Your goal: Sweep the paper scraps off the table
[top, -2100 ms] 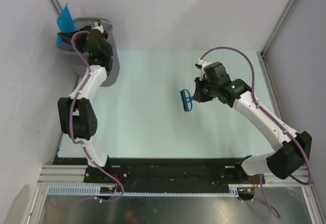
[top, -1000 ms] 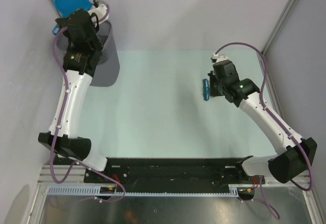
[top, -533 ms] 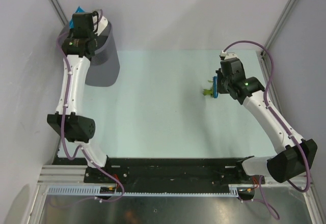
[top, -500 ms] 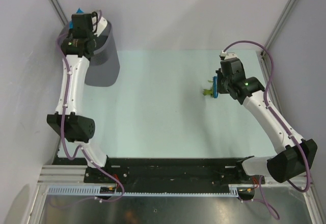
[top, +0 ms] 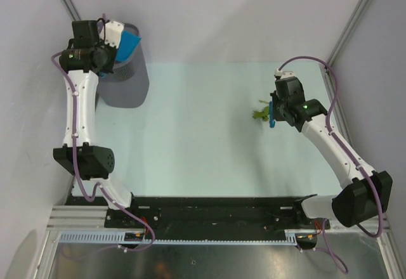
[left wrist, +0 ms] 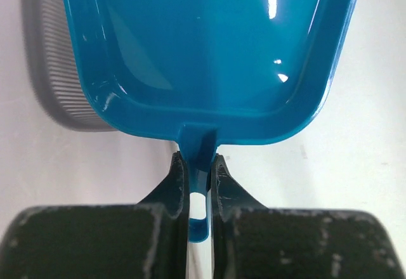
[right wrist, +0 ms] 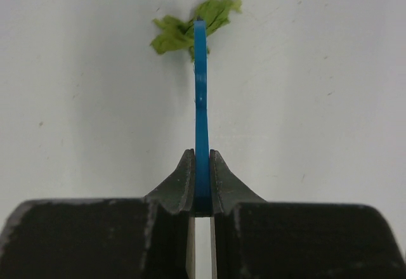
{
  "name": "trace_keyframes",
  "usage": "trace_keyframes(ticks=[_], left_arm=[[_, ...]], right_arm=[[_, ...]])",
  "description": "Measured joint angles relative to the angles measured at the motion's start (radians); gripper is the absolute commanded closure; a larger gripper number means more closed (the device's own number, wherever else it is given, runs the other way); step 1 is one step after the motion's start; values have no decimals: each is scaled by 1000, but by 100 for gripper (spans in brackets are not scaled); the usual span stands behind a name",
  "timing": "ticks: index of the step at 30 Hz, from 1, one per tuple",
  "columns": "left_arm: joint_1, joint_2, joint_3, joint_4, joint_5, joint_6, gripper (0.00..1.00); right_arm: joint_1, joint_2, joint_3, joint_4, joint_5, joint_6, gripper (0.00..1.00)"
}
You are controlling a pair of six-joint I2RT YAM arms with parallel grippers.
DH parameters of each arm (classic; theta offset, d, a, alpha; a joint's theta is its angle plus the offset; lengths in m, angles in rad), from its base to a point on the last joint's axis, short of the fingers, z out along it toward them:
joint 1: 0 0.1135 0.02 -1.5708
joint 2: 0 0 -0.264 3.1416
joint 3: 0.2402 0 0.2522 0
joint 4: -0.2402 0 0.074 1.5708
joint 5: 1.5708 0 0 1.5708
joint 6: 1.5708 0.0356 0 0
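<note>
Green paper scraps (top: 259, 113) lie bunched on the pale mint table (top: 203, 146) at the right; they also show in the right wrist view (right wrist: 190, 25). My right gripper (top: 274, 115) is shut on the blue brush (right wrist: 200, 101), whose far end touches the scraps. My left gripper (top: 109, 45) is shut on the handle of the blue dustpan (left wrist: 209, 44), held over the grey mesh wastebasket (top: 127, 79) at the back left. The dustpan (top: 129, 43) looks empty.
The wastebasket (left wrist: 60, 82) stands at the table's back left corner against the wall. Metal frame posts (top: 352, 22) rise at the back corners. The arm bases sit on the black rail (top: 209, 209) at the near edge.
My left arm has swung the dustpan from the left side of the wastebasket's rim to its right side. My right gripper has carried the brush right and back to the scraps.
</note>
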State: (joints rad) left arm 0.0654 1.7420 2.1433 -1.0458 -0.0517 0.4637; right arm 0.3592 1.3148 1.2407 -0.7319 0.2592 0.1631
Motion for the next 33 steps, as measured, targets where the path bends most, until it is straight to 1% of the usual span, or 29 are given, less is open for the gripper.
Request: trace_keyframes(ticks=[5, 9, 14, 15, 18, 23, 27, 30, 33], left_arm=[[-1, -51, -1, -16, 158, -38, 100], [-3, -155, -45, -16, 277, -48, 100], [-5, -337, -212, -13, 388, -45, 100], [-6, -363, -246, -16, 401, -44, 100], [-10, -401, -336, -20, 420, -36, 100], [-27, -394, -462, -28, 411, -13, 100], [-75, -394, -523, -34, 383, 9, 100], [-161, -394, -584, -29, 336, 35, 100], [-253, -393, -644, -31, 307, 52, 100]], right_arm=[[-21, 33, 0, 69, 56, -43, 100], [-25, 131, 0, 155, 69, -99, 100], [-2, 323, 0, 237, 59, -195, 100], [17, 364, 0, 253, 58, -225, 100], [101, 401, 8, 275, 74, -301, 100], [236, 403, 21, 234, 31, -344, 100], [300, 356, 24, 151, -35, -323, 100], [340, 269, 23, 61, -101, -285, 100], [353, 172, 26, 3, -151, -244, 100]])
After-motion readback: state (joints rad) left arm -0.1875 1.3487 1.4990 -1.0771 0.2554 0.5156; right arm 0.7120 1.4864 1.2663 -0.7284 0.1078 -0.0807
